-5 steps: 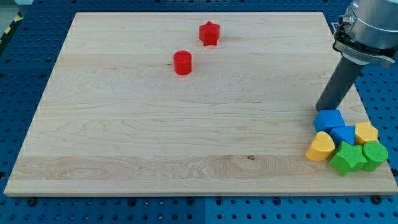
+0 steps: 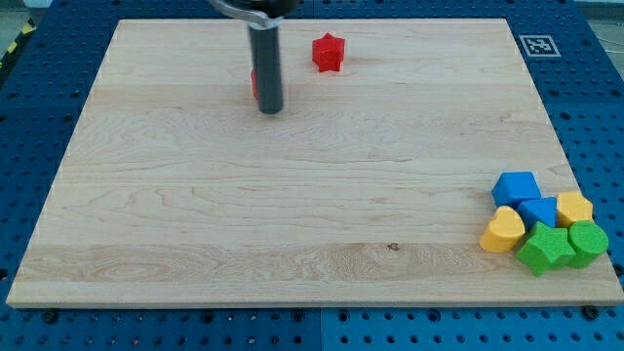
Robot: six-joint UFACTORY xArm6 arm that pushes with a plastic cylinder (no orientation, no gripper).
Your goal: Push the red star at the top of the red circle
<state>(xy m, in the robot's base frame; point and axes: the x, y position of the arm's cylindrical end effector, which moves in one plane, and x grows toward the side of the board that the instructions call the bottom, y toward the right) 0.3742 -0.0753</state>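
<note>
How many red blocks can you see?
2: the red star near the view's top, and the red circle left of it, mostly hidden behind my tip.

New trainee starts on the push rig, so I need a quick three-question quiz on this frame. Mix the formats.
1. True or false: the red star lies to the view's right of my tip and nearer the view's top.
2. Multiple choice: my rod A) touches the red star, B) hides most of the red circle, with the tip just below it in the view, C) stands off the board.
3. Fill in: the block at the view's left end of the bottom-right group is the yellow ____.
Key: 1 true; 2 B; 3 heart.
</note>
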